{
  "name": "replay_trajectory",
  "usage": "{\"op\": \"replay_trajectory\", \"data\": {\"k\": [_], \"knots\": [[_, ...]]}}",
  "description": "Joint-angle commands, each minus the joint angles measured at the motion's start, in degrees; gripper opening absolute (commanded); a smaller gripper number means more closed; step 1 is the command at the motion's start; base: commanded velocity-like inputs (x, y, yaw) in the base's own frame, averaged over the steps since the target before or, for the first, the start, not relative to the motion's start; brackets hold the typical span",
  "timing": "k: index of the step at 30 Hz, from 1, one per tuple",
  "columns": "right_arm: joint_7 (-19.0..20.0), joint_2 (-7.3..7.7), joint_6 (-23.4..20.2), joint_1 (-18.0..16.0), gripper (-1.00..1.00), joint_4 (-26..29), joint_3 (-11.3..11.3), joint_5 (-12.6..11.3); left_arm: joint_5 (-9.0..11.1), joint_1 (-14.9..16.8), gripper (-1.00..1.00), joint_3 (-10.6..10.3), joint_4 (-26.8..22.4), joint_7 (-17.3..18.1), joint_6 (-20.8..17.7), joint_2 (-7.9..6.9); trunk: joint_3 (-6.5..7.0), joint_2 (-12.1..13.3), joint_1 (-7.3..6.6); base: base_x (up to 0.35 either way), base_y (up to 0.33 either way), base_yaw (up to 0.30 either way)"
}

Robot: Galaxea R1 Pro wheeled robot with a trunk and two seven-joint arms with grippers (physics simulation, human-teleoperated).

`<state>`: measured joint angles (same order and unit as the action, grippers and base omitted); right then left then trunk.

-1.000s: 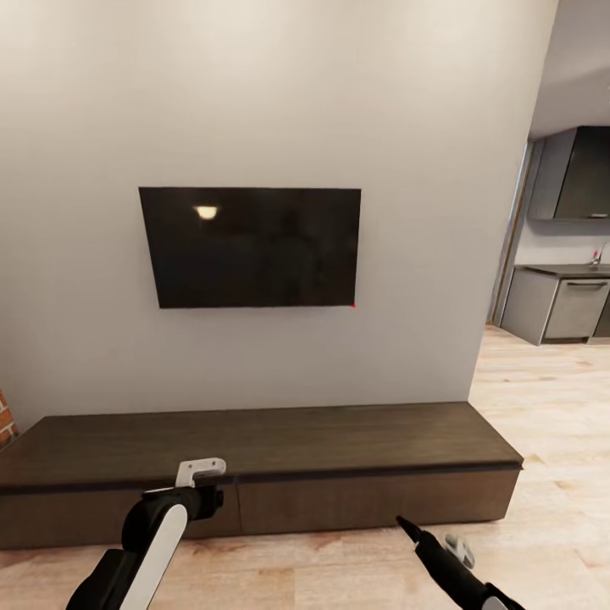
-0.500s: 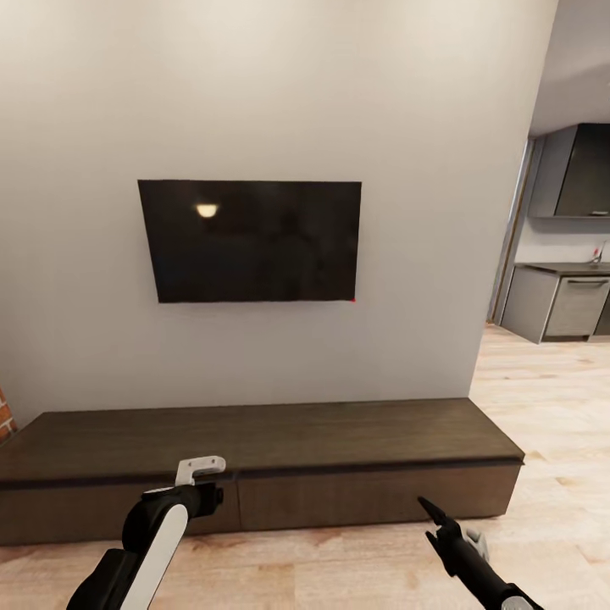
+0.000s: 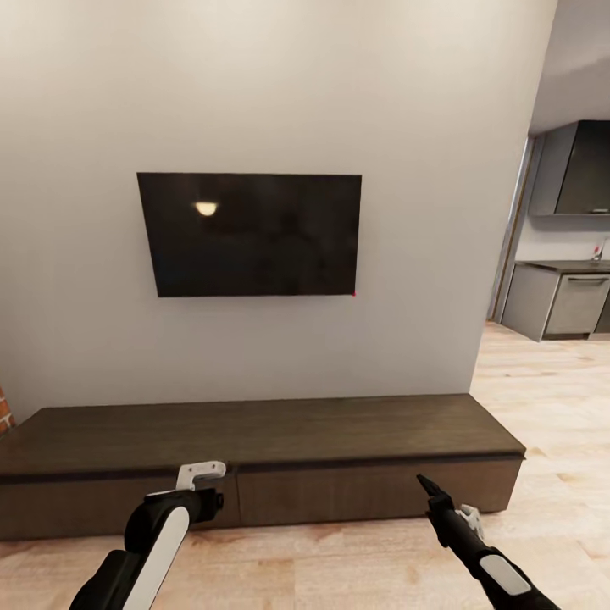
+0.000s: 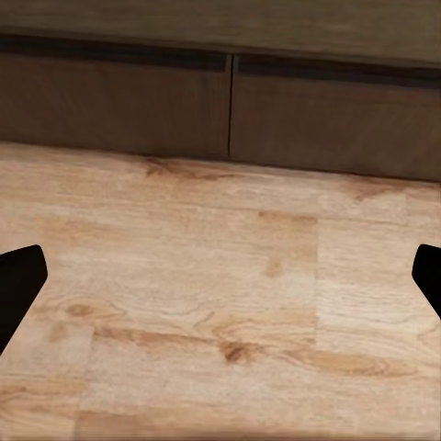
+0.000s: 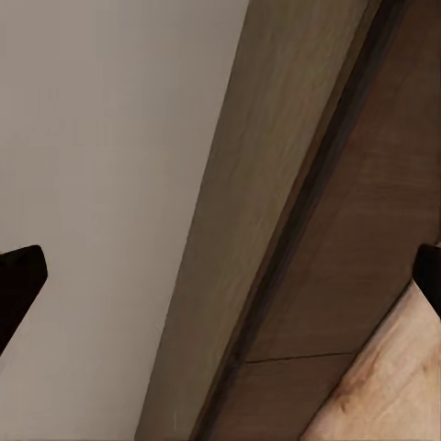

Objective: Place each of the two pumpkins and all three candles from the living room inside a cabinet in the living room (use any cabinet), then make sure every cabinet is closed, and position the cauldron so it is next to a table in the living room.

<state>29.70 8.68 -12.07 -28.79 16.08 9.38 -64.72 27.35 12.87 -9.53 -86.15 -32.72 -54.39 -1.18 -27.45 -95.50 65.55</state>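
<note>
Light wood floor (image 3: 339,568): pale planks run nearest the robot, bare between its two arms.
Left claw (image 3: 202,471): white-tipped, raised low in front of the cabinet's left half. In the left wrist view its two dark fingertips (image 4: 18,285) sit at opposite edges of the picture, so it is spread wide and holds nothing.
Right claw (image 3: 428,490): black and pointed, aimed up toward the cabinet's right half. In the right wrist view the fingertips (image 5: 18,276) again stand far apart, wide open and empty.
Cabinet (image 3: 254,440): a long, low, dark brown wood console just beyond the arms, against the wall. Its flat top is bare and its plain drawer fronts (image 4: 230,110) look flush and shut, though the far ends are hard to judge.
Wall TV (image 3: 250,235): black screen mounted above the cabinet.
Kitchen (image 3: 568,288): grey units seen through the opening, far right.
Progress: nothing is in hand; I judge the robot is about to open a drawer or has just checked it shut. These views cannot settle whether the pumpkins, candles and cauldron are dealt with.
</note>
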Motion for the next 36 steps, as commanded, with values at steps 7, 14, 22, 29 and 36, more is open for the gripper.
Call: {"op": "replay_trajectory", "data": {"k": [7, 14, 22, 29, 36], "knots": [[-0.31, -0.74, -0.28, -0.91, 1.00, 0.37, 0.26, -6.52, 0.74, 0.05, 1.00, -0.13, 0.77, -0.60, -0.06, -0.05, -1.33, -2.86, 1.54, 0.000, 0.000, 0.000], [-0.34, -1.21, -0.31, -1.63, 1.00, 0.36, 0.29, -7.91, 1.00, 0.05, 1.00, -0.13, 0.87, -0.34, -0.02, 0.29, -2.58, -5.66, 3.08, 0.000, 0.000, 0.000], [-0.42, -0.85, -0.32, -1.71, 1.00, -0.34, 3.21, -9.33, 1.16, 0.05, 1.00, -0.05, 1.05, 1.26, 0.14, 0.62, -4.02, -8.87, 4.83, 0.000, 0.000, 0.000], [-0.43, -0.75, -0.32, -1.71, 1.00, -0.43, 5.03, -9.40, 1.03, 0.05, 1.00, -0.07, 1.08, 1.41, 0.37, 0.65, -5.28, -11.68, 6.37, 0.000, 0.000, 0.000], [-0.50, -0.74, -0.40, -1.71, 1.00, -0.44, 5.55, -9.61, 0.89, 0.05, 1.00, -0.12, 1.13, 1.42, 0.98, 0.65, -6.53, -14.49, 7.91, 0.000, 0.000, 0.000]]}}
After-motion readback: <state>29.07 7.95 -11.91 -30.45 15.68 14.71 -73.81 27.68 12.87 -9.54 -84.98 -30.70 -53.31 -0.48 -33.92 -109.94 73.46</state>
